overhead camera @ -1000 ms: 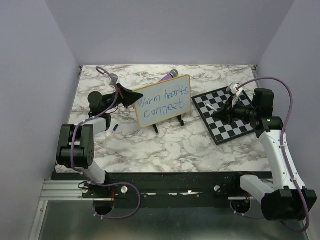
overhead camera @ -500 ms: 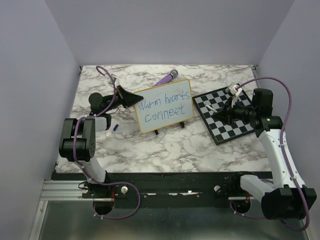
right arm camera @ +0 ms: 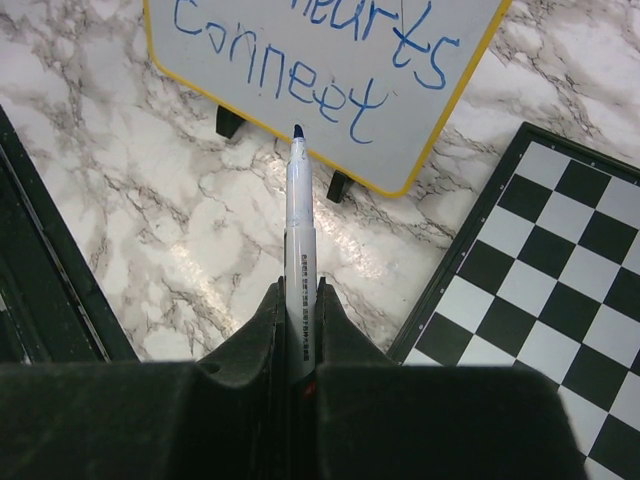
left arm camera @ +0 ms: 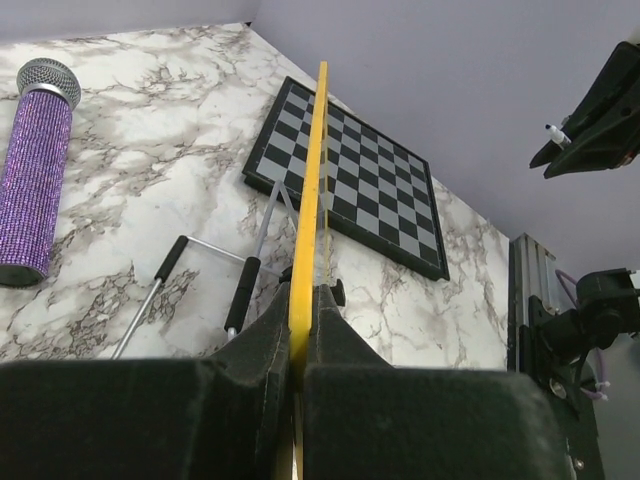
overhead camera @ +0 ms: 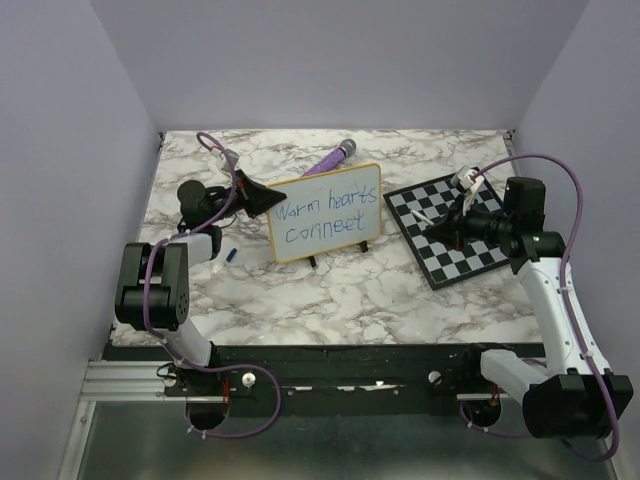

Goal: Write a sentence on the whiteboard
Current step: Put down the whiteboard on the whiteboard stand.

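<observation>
Holding whiteboard (overhead camera: 372, 225) by left edge, your left gripper (left arm camera: 300, 300) is clamped tight on frame; board stands mid-table beside chessboard (overhead camera: 470, 255). Let go fast and board may tip. Right gripper (right arm camera: 300, 295) pinches marker (right arm camera: 298, 230), tip bare, pointing at sentence (right arm camera: 300, 90): one bump could smear words.

The left arm (overhead camera: 150, 290) folds back sharply at its elbow, and the left end effector (overhead camera: 262, 198) is clamped tight on the side edge of the whiteboard (overhead camera: 330, 212). The right arm (overhead camera: 555, 300) stretches forward with its wrist turned leftward. The right end effector (overhead camera: 445, 220) pinches a marker (right arm camera: 297, 195) that points straight out past its fingertips.
</observation>
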You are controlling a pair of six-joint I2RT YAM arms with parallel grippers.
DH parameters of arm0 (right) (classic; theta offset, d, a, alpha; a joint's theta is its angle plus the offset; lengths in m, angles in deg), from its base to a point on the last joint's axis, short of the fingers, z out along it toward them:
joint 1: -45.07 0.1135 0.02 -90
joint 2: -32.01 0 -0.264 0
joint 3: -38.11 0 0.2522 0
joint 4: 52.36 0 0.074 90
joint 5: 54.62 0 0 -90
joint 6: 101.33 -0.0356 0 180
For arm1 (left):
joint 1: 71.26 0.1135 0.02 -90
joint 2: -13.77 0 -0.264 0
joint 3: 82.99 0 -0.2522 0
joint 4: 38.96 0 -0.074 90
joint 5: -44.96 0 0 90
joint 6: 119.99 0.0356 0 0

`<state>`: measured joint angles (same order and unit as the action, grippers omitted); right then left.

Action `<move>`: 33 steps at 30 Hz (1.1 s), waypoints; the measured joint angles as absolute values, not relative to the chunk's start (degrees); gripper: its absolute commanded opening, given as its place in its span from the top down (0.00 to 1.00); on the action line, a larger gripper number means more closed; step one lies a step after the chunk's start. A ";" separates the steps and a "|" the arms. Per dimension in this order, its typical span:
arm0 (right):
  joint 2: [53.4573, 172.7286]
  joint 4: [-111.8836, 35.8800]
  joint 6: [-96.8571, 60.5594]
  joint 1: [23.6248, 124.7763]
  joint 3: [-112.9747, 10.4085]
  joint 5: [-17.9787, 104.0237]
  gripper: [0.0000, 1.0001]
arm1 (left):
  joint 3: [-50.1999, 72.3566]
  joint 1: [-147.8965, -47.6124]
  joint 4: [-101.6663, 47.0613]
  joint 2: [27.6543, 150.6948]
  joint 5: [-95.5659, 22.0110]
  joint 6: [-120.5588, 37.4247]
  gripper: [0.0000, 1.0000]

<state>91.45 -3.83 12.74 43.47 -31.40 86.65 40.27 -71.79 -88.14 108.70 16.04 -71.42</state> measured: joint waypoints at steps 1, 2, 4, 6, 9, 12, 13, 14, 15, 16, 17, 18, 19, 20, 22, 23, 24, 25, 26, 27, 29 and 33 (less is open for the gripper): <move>91.50 -3.79 12.74 43.47 -31.40 86.69 0.99 | 40.20 -71.81 -88.00 108.73 16.04 -71.33 1.00; 91.58 -3.75 12.74 43.47 -31.40 86.71 0.99 | 40.20 -71.86 -88.00 108.84 16.04 -71.05 0.99; 91.67 -3.72 12.76 43.47 -31.40 86.73 0.99 | 40.20 -71.90 -87.96 109.10 16.02 -70.48 0.93; 91.74 -3.70 12.78 43.47 -31.40 86.87 1.00 | 40.29 -72.03 -87.26 109.25 15.87 -69.52 0.88; 91.76 -3.68 12.81 43.47 -31.40 86.95 1.00 | 40.31 -72.12 -85.97 109.25 15.67 -68.34 0.86; 91.76 -3.62 12.96 43.47 -31.40 87.00 0.99 | 40.86 -72.12 -85.03 109.25 14.88 -66.76 0.78; 91.76 -3.53 13.07 43.47 -31.40 87.02 0.99 | 40.94 -72.12 -84.60 109.25 14.58 -65.80 0.74; 91.76 -3.42 13.16 43.47 -31.40 87.08 0.99 | 41.03 -72.12 -83.79 109.25 14.29 -64.77 0.73; 91.76 -3.31 13.18 43.47 -31.40 87.15 0.99 | 41.16 -72.12 -83.09 109.25 13.94 -63.61 0.72; 91.76 -3.20 13.20 43.47 -31.40 87.17 0.99 | 41.29 -72.07 -82.28 109.23 13.64 -62.65 0.67; 91.76 -3.11 13.22 43.47 -31.40 87.24 0.99 | 41.49 -72.07 -81.25 109.23 13.37 -61.41 0.66; 91.76 -3.00 13.27 43.47 -31.40 87.30 0.99 | 41.64 -72.07 -80.20 109.21 13.09 -60.34 0.66; 91.76 -2.89 13.31 43.47 -31.40 87.32 1.00 | 41.77 -71.99 -78.82 109.10 12.59 -58.96 0.63; 91.76 -2.85 13.33 43.47 -31.40 87.35 0.99 | 41.86 -71.92 -77.56 109.01 12.28 -57.69 0.62; 91.74 -2.85 13.38 43.47 -31.40 87.35 1.00 | 41.91 -71.86 -75.59 108.81 12.00 -55.88 0.60; 91.74 -2.85 13.38 43.47 -31.40 87.35 1.00 | 41.91 -71.86 -74.67 108.66 11.93 -54.98 0.60; 91.71 -2.83 13.38 43.47 -31.40 87.35 0.99 | 41.91 -71.86 -74.19 108.55 11.80 -54.54 0.60; 91.69 -2.83 13.40 43.47 -31.40 87.35 1.00 | 41.91 -71.86 -73.67 108.42 11.58 -53.91 0.59; 91.69 -2.81 13.40 43.47 -31.40 87.37 0.99 | 41.91 -71.86 -73.12 108.20 11.36 -53.32 0.57; 91.65 -2.81 13.38 43.47 -31.40 87.37 0.99 | 41.91 -71.86 -72.53 107.96 11.14 -52.84 0.54; 91.58 -2.81 13.40 43.47 -31.40 87.37 0.99 | 41.93 -71.86 -71.87 107.48 10.86 -51.88 0.53; 91.56 -2.78 13.42 43.47 -31.40 87.37 0.99 | 41.93 -71.86 -70.02 106.28 10.07 -49.95 0.45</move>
<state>91.56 -2.78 13.42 43.47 -31.40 87.37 41.93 -71.86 -70.02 106.28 10.07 -49.95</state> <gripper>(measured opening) 0.137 0.486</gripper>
